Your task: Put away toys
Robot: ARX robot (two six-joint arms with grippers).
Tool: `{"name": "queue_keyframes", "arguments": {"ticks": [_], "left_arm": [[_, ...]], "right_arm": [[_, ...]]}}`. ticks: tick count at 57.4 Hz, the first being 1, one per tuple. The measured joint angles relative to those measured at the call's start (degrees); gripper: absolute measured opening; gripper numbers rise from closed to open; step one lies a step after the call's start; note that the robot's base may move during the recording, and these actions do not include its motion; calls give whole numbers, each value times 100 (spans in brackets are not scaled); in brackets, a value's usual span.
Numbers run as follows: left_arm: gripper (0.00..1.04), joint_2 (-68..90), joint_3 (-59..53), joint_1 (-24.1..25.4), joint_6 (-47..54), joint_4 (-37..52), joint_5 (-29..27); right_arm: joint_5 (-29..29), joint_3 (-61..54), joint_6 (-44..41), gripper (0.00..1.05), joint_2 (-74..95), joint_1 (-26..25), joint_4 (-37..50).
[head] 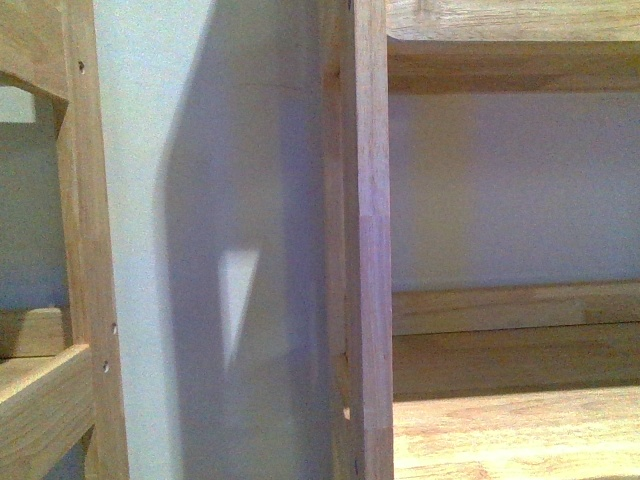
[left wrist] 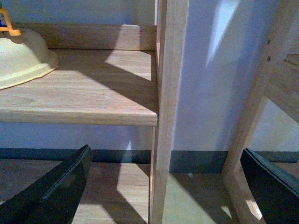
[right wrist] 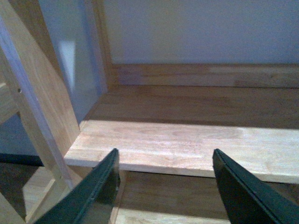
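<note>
Only part of the toy (left wrist: 21, 58) shows in the left wrist view, a pale cream-yellow rounded shape with an orange bit on top. It rests on a wooden shelf board (left wrist: 93, 100), cut off by the picture's edge. My left gripper (left wrist: 166, 151) is open and holds nothing. Its dark fingers (left wrist: 60, 186) hang below that shelf, either side of a wooden upright (left wrist: 170, 93). My right gripper (right wrist: 165, 151) is open too, with nothing between its fingers, just in front of a bare shelf board (right wrist: 187, 140). The front view shows neither the toy nor any gripper.
The front view is filled by a shelf upright (head: 365, 240), a pale wall (head: 200, 200) and a shelf board (head: 520, 430) to the right. A second wooden frame (left wrist: 261, 93) stands beside the left gripper. A lower shelf (right wrist: 177, 196) lies under the right gripper.
</note>
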Motion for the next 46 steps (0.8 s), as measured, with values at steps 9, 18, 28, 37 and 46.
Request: {"name": "queue_keyframes", "arguments": {"ticks": [9,18,28,37,46], "left_arm": [[99,0,0,0,2,2,0],[99,0,0,0,0,0,0],[99,0,0,0,0,2,0],[99,0,0,0,0,2,0],[99,0,0,0,0,0,0]], "right_arm": [[643,-514,-66,37,-407,540,223],[763,-1021,-107,14,-693,822,393],[787,-1508,-107,16,-1021,835,533],[789,-1764,-107,16,-1674,837,111],[789,-1963,-109,16,-1897,837,125]]}}
